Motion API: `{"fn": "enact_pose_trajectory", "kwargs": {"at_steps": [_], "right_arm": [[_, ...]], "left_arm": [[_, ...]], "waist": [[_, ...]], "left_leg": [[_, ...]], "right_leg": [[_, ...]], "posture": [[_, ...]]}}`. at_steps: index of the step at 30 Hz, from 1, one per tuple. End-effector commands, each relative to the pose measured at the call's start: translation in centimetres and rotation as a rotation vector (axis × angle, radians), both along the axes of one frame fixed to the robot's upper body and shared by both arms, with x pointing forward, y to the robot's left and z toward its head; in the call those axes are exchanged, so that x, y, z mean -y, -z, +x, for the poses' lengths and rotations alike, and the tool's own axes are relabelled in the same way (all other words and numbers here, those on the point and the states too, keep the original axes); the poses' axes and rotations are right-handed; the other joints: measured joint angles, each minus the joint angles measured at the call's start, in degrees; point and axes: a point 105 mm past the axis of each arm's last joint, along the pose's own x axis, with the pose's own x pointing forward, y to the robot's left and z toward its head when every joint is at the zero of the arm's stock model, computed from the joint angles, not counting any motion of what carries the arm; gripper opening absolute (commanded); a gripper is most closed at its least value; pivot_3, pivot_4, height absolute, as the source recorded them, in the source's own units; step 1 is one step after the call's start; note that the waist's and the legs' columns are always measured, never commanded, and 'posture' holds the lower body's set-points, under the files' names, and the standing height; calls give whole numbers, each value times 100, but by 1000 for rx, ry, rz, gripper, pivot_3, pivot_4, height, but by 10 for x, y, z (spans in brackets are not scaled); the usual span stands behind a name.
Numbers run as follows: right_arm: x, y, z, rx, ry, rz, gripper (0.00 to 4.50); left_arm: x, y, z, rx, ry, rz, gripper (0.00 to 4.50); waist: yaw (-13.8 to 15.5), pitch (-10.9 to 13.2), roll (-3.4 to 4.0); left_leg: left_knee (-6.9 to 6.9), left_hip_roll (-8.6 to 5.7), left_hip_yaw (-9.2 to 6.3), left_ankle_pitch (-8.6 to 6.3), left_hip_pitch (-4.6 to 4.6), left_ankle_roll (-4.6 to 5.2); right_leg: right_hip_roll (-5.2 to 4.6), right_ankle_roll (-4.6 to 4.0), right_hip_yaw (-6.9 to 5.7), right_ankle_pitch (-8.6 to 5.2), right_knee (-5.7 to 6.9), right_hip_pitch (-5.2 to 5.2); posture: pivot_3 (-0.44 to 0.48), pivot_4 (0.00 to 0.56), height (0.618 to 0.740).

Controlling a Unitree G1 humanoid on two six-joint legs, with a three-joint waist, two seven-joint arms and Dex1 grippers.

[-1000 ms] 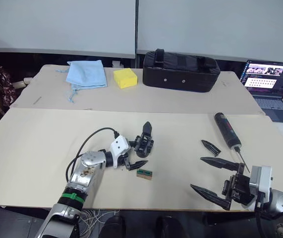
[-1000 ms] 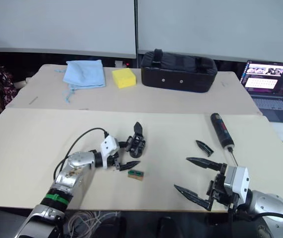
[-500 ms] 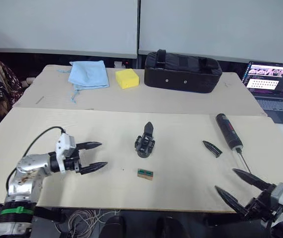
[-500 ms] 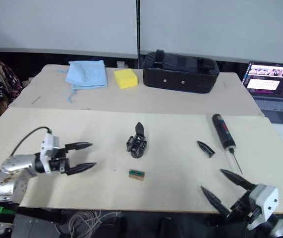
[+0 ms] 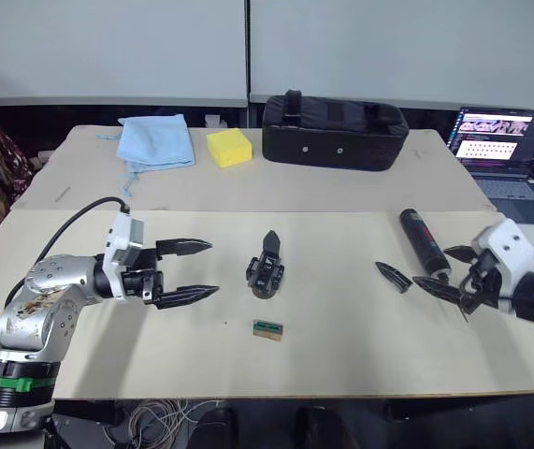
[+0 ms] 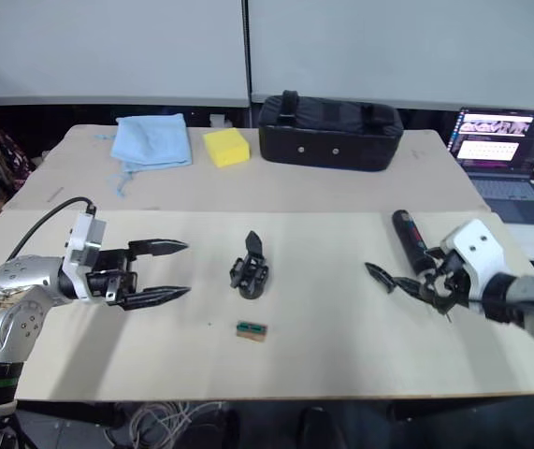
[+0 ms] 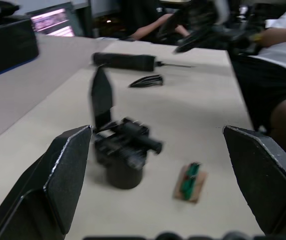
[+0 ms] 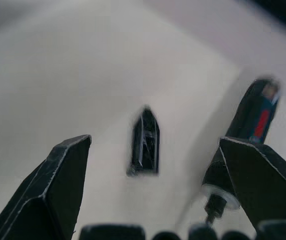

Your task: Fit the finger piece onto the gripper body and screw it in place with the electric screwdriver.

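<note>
Finger piece (image 5: 395, 277): lies loose on the table, just ahead of the right gripper (image 5: 447, 272), between it and the gripper body; nothing holds it.
Gripper body (image 5: 266, 271): stands mid-table with its one pointed finger up, ahead of the left gripper (image 5: 195, 270) and apart from it; in the left wrist view it sits between the spread fingers' line of sight.
Electric screwdriver (image 5: 421, 241): lies flat, beside the right gripper, bit toward the near table edge; untouched.
Left gripper state: fingers spread wide, empty, pointing at the gripper body.
Right gripper state: fingers parted, empty, aimed at the finger piece; screwdriver just off one fingertip in the right wrist view.
Progress: judged barely started; the piece is not fitted, no screw is driven, the tool is not picked up. All of the fitting and screwing is left.
Likely step: right arm reaching for the finger piece, as a guess.
Small green part (image 5: 267, 328): near the gripper body, on the near side of the table; what it is cannot be told.
In the way: screwdriver so close to the finger piece could get knocked by the right fingers.
Farther off: black bag (image 5: 334, 131), yellow sponge (image 5: 229, 147), blue cloth (image 5: 157, 140), laptop (image 5: 504, 138) on the far table, well apart from both grippers.
Person: a leg and arm visible past the table in the left wrist view.
</note>
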Motion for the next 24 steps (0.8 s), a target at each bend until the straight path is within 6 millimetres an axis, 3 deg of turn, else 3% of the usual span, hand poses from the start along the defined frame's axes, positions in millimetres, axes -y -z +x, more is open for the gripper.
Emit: {"fn": "enact_pose_trajectory", "kwargs": {"at_steps": [1, 10, 16, 19, 24], "right_arm": [[4, 11, 6, -166, -38, 8, 4500], [2, 42, 43, -324, -88, -108, 4500], [-4, 54, 50, -389, -111, -118, 4500], [-3, 61, 46, -444, -124, -151, 3726], [-14, 61, 42, -450, -170, -125, 2040]], "left_arm": [[11, -8, -8, 36, 33, -10, 4419], [14, -12, -9, 41, 33, -7, 4419], [15, -9, -15, 26, 29, -6, 4419], [16, -9, -16, 27, 25, -7, 4500], [15, -11, -12, 32, 10, -18, 4500]], "waist": [[24, 1, -1], [16, 1, -1], [1, 1, -1], [0, 1, -1], [4, 1, -1]], "left_leg": [[0, -2, 1, -1, -5, 1], [8, 4, 5, -1, -26, 2], [12, 2, 6, -1, -37, 3], [12, 4, 6, -1, -34, 3], [11, 7, 6, -1, -32, 2]], "right_leg": [[1, 0, 2, 0, -1, -4], [20, 1, 16, 3, 12, -32], [20, 7, 21, 9, 13, -39], [22, 6, 20, 9, 16, -38], [25, 3, 17, 7, 19, -38]], "posture": [[0, 150, 740], [0, 150, 740], [0, 150, 740], [0, 150, 740], [0, 150, 740]]}}
